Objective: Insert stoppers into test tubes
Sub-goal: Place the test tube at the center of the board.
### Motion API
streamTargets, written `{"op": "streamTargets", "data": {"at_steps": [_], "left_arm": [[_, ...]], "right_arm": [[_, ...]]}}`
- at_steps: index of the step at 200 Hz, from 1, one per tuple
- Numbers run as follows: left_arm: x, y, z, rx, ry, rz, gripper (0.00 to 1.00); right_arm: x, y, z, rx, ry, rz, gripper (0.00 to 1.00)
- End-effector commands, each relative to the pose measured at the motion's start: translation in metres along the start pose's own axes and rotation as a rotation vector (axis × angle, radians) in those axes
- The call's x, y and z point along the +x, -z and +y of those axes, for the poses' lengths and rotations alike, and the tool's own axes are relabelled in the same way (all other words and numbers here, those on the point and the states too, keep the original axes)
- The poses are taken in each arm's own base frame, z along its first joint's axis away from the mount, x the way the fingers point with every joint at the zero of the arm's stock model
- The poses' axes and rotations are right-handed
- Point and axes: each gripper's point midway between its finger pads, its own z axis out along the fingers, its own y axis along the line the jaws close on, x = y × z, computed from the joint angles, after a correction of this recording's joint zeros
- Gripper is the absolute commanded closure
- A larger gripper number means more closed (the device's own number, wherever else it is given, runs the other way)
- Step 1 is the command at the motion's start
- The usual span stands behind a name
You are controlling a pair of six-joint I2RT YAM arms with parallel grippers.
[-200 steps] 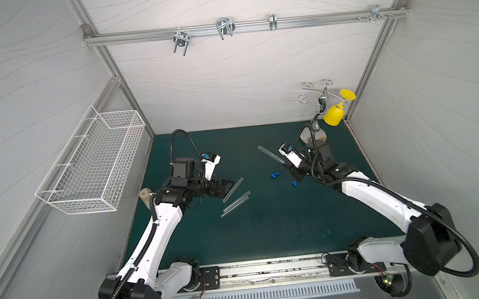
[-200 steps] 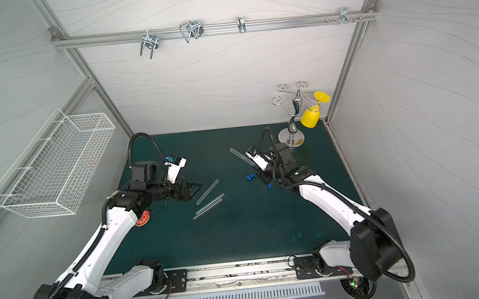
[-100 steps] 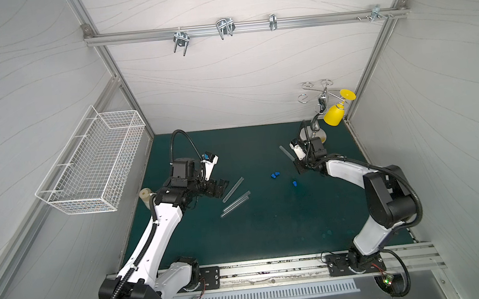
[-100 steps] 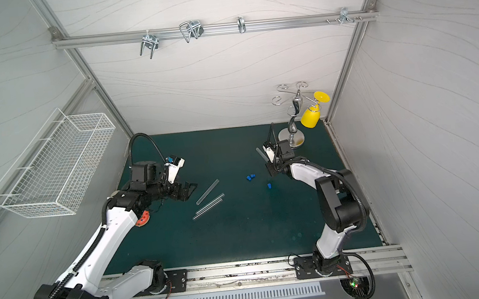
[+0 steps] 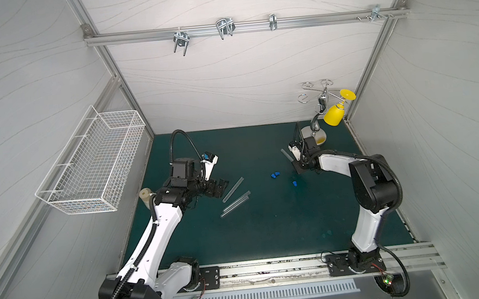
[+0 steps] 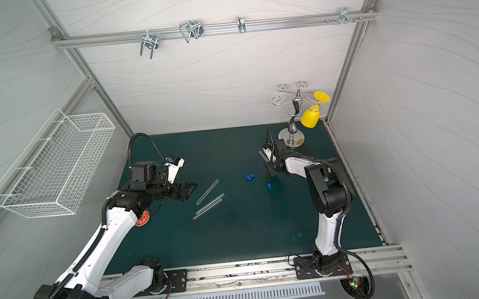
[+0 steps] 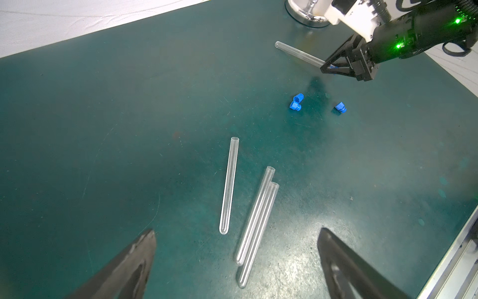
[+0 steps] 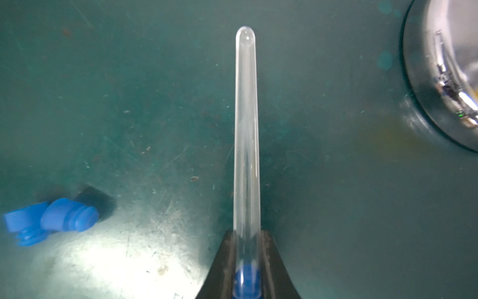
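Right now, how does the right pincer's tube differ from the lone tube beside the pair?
Held tube is clamped in the right pincer; lone tube lies free on the mat. Held tube has a blue stopper in its mouth; lone tube's mouth is open. Both are clear and round-ended.

White walls (image 5: 226,77) with a faint wavy pattern close three sides, a wire basket (image 5: 94,165) hangs on the left wall, a metal rail (image 5: 310,20) with hooks (image 5: 224,28) crosses the far wall high up, and a dark green mat (image 5: 269,230) covers the floor.
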Motion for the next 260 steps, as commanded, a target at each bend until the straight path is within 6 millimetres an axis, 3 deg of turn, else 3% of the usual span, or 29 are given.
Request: {"op": "streamTargets", "data": {"at_steps": [1,73,127,151,196,222,260], "left_arm": [[-0.009,0.006,-0.002,0.006,-0.029,-0.036,0.02],[-0.009,0.006,-0.004,0.015,-0.031,-0.038,0.02],[-0.009,0.006,-0.005,0.022,-0.046,-0.034,0.02],[-0.011,0.005,-0.006,0.022,-0.065,-0.024,0.03],[-0.013,-0.005,-0.013,0.059,-0.105,0.023,0.04],[-0.015,-0.015,-0.012,0.064,-0.098,0.062,0.04],[-0.005,-0.036,-0.012,0.054,-0.127,0.172,0.06]], "right_arm": [[0.014,-0.009,-0.001,-0.008,-0.004,0.067,0.84],[0.025,-0.018,0.002,-0.023,0.005,0.110,0.73],[0.010,0.001,0.003,-0.024,0.009,0.064,0.65],[-0.008,0.028,0.004,-0.028,-0.005,-0.003,0.61],[-0.032,0.101,0.008,-0.036,-0.069,-0.166,0.53],[-0.030,0.146,0.012,-0.045,-0.111,-0.248,0.43],[-0.007,0.204,0.015,-0.022,-0.151,-0.340,0.27]]}}
